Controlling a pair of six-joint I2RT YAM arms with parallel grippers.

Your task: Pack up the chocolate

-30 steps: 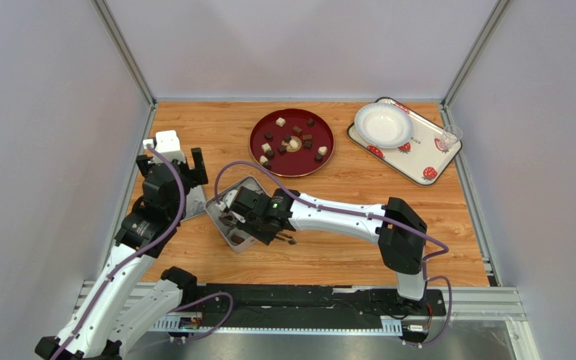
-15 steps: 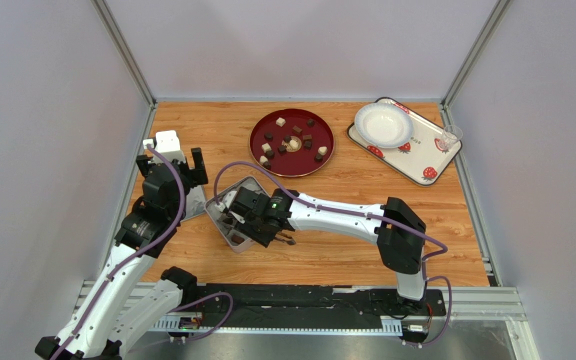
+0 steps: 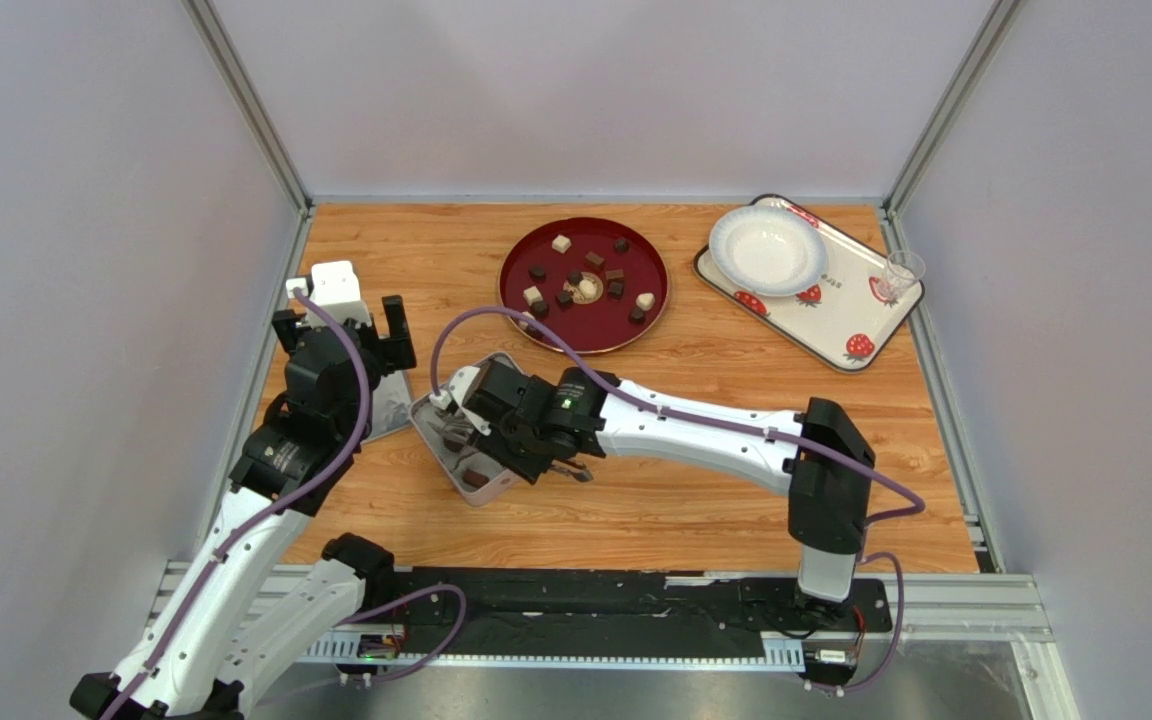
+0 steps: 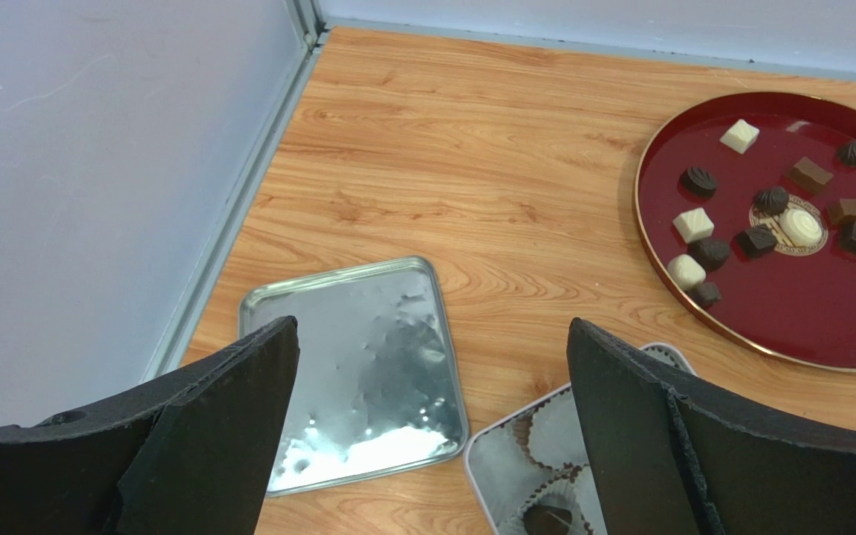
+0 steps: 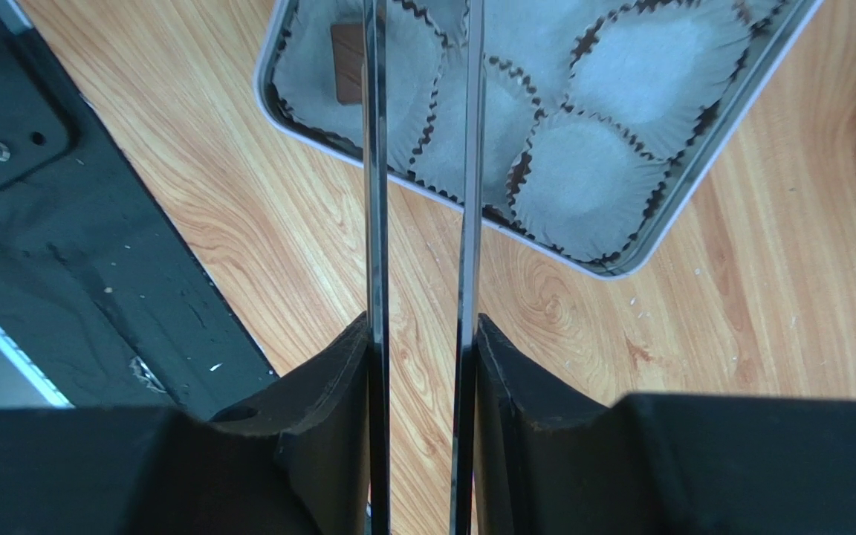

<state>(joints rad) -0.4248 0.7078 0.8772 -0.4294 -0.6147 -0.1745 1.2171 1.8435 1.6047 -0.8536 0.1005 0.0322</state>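
Packing at an early stage. The right claw [image 5: 421, 334] clamps metal tongs [image 5: 374, 167] above the cup-lined tin [image 5: 268, 84]. Two chocolate pieces are seated there and most cups are empty. About a dozen chocolates [image 4: 771, 201] lie on the red plate [image 4: 801, 301]. The left claw [image 4: 433, 373] gapes wide above the lid [image 4: 354, 368].

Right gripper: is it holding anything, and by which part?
The right gripper clamps the metal tongs, its fingers squeezing both arms from outside, well back from the tips.

Chocolate [image 4: 697, 180] pieces — brown, cream — on red plate [image 4: 801, 307]
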